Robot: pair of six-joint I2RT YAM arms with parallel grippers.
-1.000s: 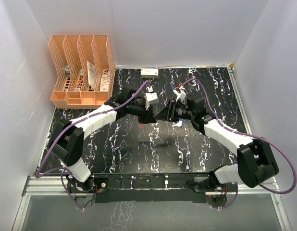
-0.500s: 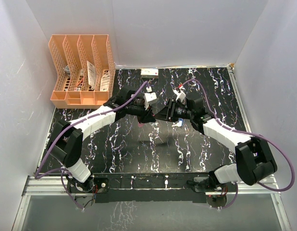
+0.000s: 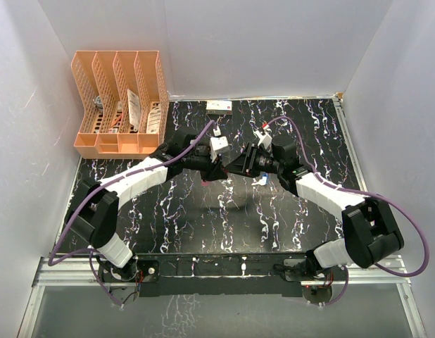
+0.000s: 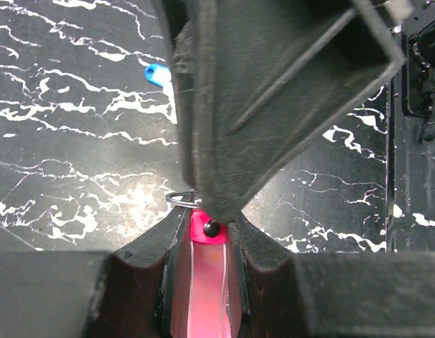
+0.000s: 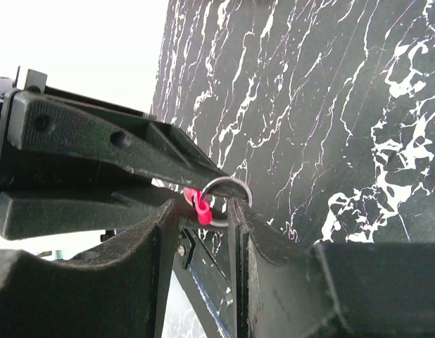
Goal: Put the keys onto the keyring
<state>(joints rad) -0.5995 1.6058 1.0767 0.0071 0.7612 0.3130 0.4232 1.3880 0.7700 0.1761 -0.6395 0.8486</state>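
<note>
My left gripper [image 4: 205, 220] is shut on the pink-red strap of the keyring [image 4: 203, 274] and holds it above the table. The thin ring [image 4: 181, 199] sticks out past the fingertips. My right gripper [image 5: 200, 225] is open and meets the left one tip to tip [image 3: 222, 169]. The ring [image 5: 231, 186] and the strap's end [image 5: 199, 205] sit between its jaws, the ring against the right finger [image 5: 240, 225]. A blue-headed key [image 4: 157, 73] lies on the table beyond the grippers. The whitish-silver key does not show clearly.
An orange file rack [image 3: 119, 102] stands at the back left corner. A small flat box [image 3: 219, 106] lies at the back edge. The black marbled table [image 3: 203, 218] is walled in white on three sides. Purple cables [image 3: 407, 218] loop off both arms.
Both grippers have stayed joined at the keyring and hardly moved. The right arm has stretched out a little.
</note>
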